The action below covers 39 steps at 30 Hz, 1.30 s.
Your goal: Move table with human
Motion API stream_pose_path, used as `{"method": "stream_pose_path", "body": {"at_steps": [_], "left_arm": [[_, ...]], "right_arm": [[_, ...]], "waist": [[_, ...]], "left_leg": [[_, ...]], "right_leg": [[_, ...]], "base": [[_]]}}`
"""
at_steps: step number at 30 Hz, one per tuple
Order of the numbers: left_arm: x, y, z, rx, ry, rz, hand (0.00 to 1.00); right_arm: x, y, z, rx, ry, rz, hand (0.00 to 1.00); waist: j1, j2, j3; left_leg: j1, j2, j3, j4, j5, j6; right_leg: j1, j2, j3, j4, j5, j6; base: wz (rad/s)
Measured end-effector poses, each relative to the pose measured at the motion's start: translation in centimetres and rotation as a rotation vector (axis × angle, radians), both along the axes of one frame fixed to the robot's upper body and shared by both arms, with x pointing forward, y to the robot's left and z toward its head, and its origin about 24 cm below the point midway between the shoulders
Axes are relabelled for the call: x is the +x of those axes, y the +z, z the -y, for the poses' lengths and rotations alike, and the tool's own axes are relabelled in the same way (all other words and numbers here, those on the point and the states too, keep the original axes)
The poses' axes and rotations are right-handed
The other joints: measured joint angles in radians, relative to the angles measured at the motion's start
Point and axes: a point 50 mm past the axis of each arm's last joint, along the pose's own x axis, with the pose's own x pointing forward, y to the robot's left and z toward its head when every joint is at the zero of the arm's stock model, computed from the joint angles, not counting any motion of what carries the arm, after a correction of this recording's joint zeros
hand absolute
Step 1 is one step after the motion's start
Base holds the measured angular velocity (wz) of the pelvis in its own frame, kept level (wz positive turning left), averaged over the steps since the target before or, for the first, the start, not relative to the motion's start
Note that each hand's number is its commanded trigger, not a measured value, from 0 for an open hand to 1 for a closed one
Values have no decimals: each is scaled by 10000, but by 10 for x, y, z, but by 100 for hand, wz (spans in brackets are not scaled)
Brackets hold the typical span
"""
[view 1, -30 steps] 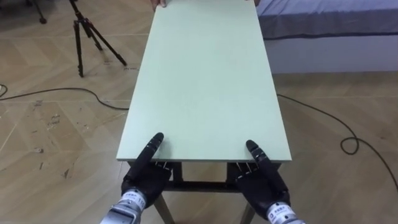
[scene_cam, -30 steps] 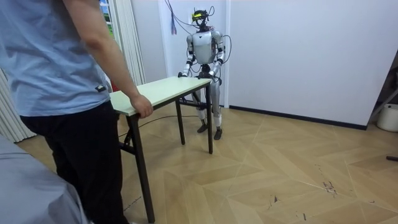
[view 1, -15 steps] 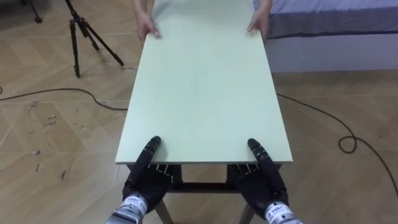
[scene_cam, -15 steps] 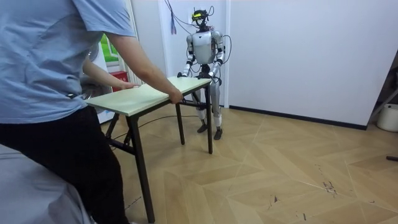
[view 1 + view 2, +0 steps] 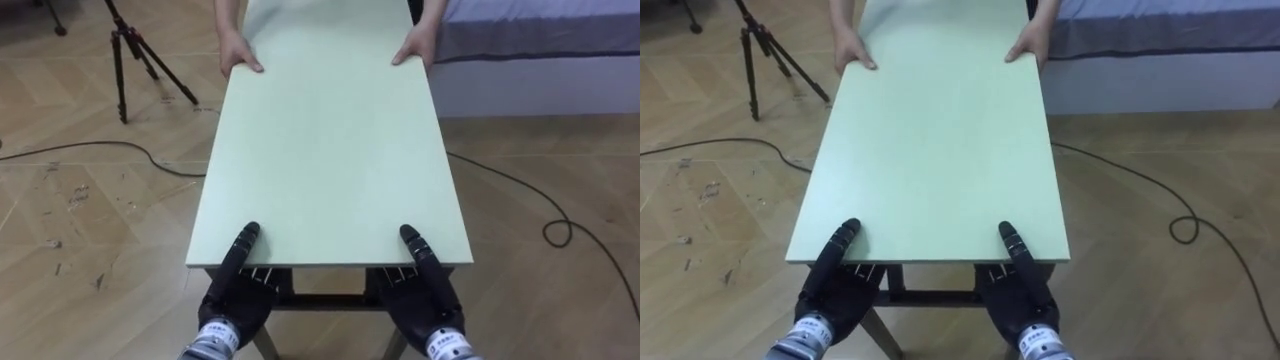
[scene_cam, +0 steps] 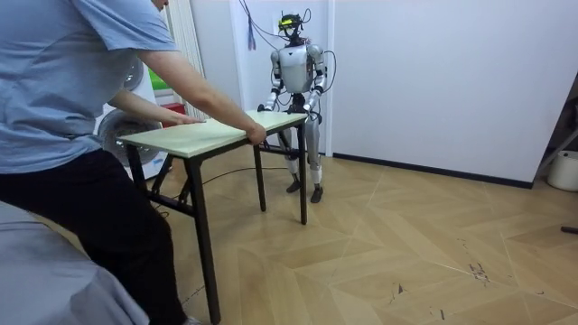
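Both ends held: our left hand (image 5: 236,292) & right hand (image 5: 424,296) clamp the table (image 5: 330,150) edge, thumbs on top; person (image 6: 72,126) has far end. We'd keep it level, match their pace.

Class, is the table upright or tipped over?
Upright. The table has its top level and, in the room view, its legs pointing down.

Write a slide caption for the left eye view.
Left robot hand and right robot hand grip one end of a pale green rectangular table; a person holds the other.
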Motion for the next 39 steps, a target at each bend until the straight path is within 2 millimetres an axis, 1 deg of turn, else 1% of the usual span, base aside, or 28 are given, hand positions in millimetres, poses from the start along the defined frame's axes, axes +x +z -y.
{"method": "stream_pose_path", "body": {"at_steps": [1, 2, 3, 4, 8, 12, 13, 14, 15, 16, 17, 18, 19, 20, 21, 22, 23, 27, 31, 39], "left_arm": [[-2, 1, 0, 45, -24, 39, 100], [-5, 2, 0, 146, -62, 105, 100], [-8, 3, 0, 244, -80, 169, 100], [-9, 3, 0, 287, -106, 203, 100], [-10, 4, 2, 303, -290, 368, 100], [-14, 8, 3, 196, -315, 594, 100], [-14, 8, 3, 172, -347, 640, 100], [-14, 9, 4, 162, -371, 689, 100], [-15, 9, 3, 188, -392, 799, 100], [-17, 10, 0, 219, -322, 869, 100], [-21, 13, -2, 143, -96, 990, 100], [-22, 13, 2, 86, -187, 999, 100], [-21, 14, 4, 65, -269, 1031, 100], [-20, 15, 6, 48, -339, 1074, 100], [-19, 16, 7, 45, -334, 1148, 100], [-18, 19, 7, 42, -300, 1252, 100], [-18, 19, 7, 49, -280, 1289, 100], [-18, 20, 6, 130, -157, 1340, 100], [-19, 20, 7, 186, -86, 1349, 100], [-28, 17, 9, 178, -233, 1118, 100]], "right_arm": [[-2, 0, 0, 9, -47, 10, 100], [-7, 0, 0, 41, -101, -3, 100], [-10, 0, -1, 76, -110, -43, 100], [-11, 0, -1, 89, -118, -52, 100], [-13, 0, 2, 24, -266, 162, 100], [-18, 9, 3, 92, -272, 545, 100], [-18, 9, 4, 56, -241, 613, 100], [-18, 10, 5, 39, -230, 655, 100], [-18, 10, 4, 18, -188, 694, 100], [-17, 11, 3, 41, -119, 742, 100], [-14, 14, 0, -4, 99, 902, 100], [-16, 16, 1, -28, 32, 976, 100], [-17, 17, 3, -13, -12, 991, 100], [-18, 17, 4, 68, -132, 1002, 100], [-18, 18, 4, 106, -204, 1051, 100], [-18, 21, 5, 114, -204, 1154, 100], [-18, 22, 4, 131, -199, 1197, 100], [-18, 23, 2, 157, -156, 1211, 100], [-19, 23, 1, 128, -149, 1211, 100], [-32, 20, 4, 81, -296, 990, 100]], "waist": [[37, 1, -1], [143, 5, -4], [170, 6, -10], [168, 11, -13], [158, 18, -23], [189, 15, -24], [189, 22, -26], [209, 59, -12], [317, 179, 53], [415, 167, 49], [401, 80, -4], [140, 139, -8], [95, 135, -6], [75, 84, 9], [65, 28, 10], [106, -14, 33], [156, -25, 39], [250, -40, 44], [271, -102, 43], [251, -188, 47]], "left_leg": [[13, 2, -13, -7, 0, 0], [54, 3, -105, -19, 0, 0], [84, -4, -276, -33, 0, 0], [91, -9, -313, -40, 0, 0], [157, -13, -770, -191, 2, -2], [164, 21, -978, -259, 2, -2], [177, 54, -1096, -319, 4, 0], [219, 165, -1332, -374, 15, -2], [253, 421, -2192, -376, 31, -28], [194, 504, -2519, -330, 27, -37], [-114, 546, -2732, -187, -36, -165], [-246, 601, -2300, -197, 30, -431], [-265, 604, -1896, -272, 53, -469], [-220, 655, -1120, -440, 141, -475], [-112, 693, -705, -613, 259, -414], [-62, 701, -695, -657, 267, -411], [-65, 695, -692, -644, 267, -411], [-134, 627, -622, -609, 264, -407], [-286, 558, -598, -490, 261, -404], [-472, 541, -604, -180, 271, -390]], "right_leg": [[-6, 3, 16, 6, 0, 0], [-12, 8, 34, 31, 0, 0], [-11, 13, 31, 59, 0, 0], [-11, 13, 28, 69, 0, 0], [-98, 46, -12, 279, -1, 0], [-295, 57, -68, 590, 0, 0], [-444, 62, -173, 846, -1, 0], [-685, 85, -236, 1312, -3, 1], [-1367, 389, 175, 1731, -192, -64], [-1607, 518, 439, 1172, -143, -206], [-1878, 581, 282, 318, 899, -543], [-1817, 552, 12, 323, 1065, -549], [-1782, 550, 79, 323, 1065, -548], [-1734, 581, 252, 316, 1058, -539], [-1735, 616, 335, 312, 1047, -522], [-1753, 646, 335, 302, 1034, -501], [-1762, 650, 318, 294, 1033, -501], [-1735, 641, 95, 169, 1032, -499], [-1775, 582, 98, 130, 919, -487], [-1826, 526, 47, 237, 923, -494]], "base": [[-11], [-12], [-11], [0], [1], [-5], [-5], [-28], [-44], [-50], [17], [49], [72], [37], [24], [8], [-5], [-2], [1], [5]]}}
